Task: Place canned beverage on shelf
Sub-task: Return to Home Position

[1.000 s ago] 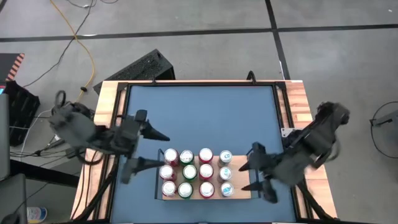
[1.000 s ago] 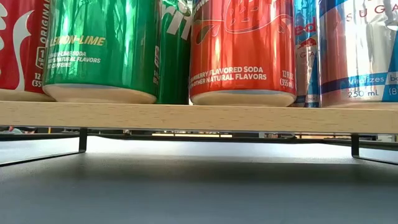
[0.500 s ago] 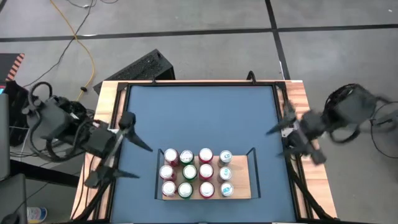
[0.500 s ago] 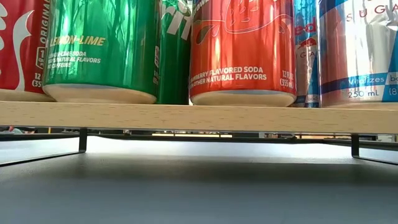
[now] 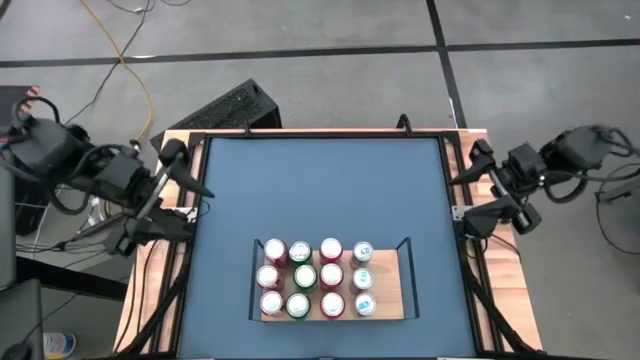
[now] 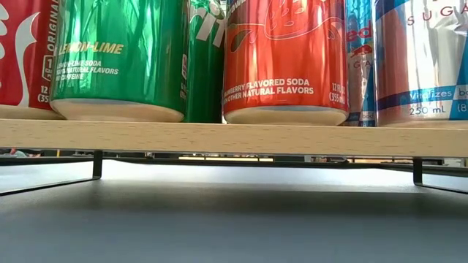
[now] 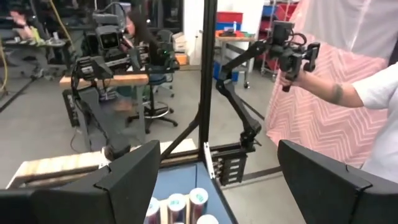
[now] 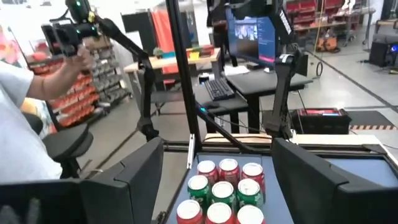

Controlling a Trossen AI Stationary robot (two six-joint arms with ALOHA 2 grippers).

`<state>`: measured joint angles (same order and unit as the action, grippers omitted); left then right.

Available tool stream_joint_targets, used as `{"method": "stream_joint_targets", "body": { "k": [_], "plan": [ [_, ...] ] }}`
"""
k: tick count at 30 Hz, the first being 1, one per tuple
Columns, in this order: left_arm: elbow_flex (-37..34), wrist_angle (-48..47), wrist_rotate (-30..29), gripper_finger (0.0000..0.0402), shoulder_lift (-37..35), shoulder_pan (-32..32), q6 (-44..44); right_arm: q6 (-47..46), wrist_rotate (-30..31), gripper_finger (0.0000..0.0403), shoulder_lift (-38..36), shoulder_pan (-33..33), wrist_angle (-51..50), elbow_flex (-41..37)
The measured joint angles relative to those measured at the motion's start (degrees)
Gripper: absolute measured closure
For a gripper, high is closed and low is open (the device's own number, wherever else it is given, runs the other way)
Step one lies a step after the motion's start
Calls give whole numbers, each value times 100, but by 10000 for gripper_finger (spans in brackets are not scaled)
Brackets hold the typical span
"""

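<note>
Left pincer (image 5: 200,205) and right pincer (image 5: 458,207) have withdrawn beside the blue tabletop (image 5: 320,190).

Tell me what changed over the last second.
Both arms drew back from the shelf: the left gripper went out to the table's left edge, the right gripper to its right edge, both open and empty. The shelf and its twelve cans stayed put.

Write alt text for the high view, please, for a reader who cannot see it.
Twelve cans stand in a four-by-three block on the wooden shelf on the blue table. The left gripper sits at the table's left edge and the right gripper at its right edge, both open.
</note>
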<state>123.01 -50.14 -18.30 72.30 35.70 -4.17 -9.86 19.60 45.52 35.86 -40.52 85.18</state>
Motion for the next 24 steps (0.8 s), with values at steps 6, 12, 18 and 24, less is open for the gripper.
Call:
{"method": "stream_joint_targets", "body": {
  "k": [6, 12, 18, 24],
  "plan": [
    [-2303, 1385, -147, 90, -1152, 2, -242, -96, -8, 119, -1178, 0, 1637, -1889],
    [-4990, 3532, -179, 90, -2855, 4, -528, -219, -9, 119, -2443, 0, 2671, -3365],
    [-7155, 4911, -404, 90, -4521, 2, -954, -394, 28, 119, -3656, 0, 3127, -4501],
    [-8780, 5490, -826, 90, -5931, 2, -1485, -629, 245, 119, -4533, 0, 3562, -5523]
  ]
}}
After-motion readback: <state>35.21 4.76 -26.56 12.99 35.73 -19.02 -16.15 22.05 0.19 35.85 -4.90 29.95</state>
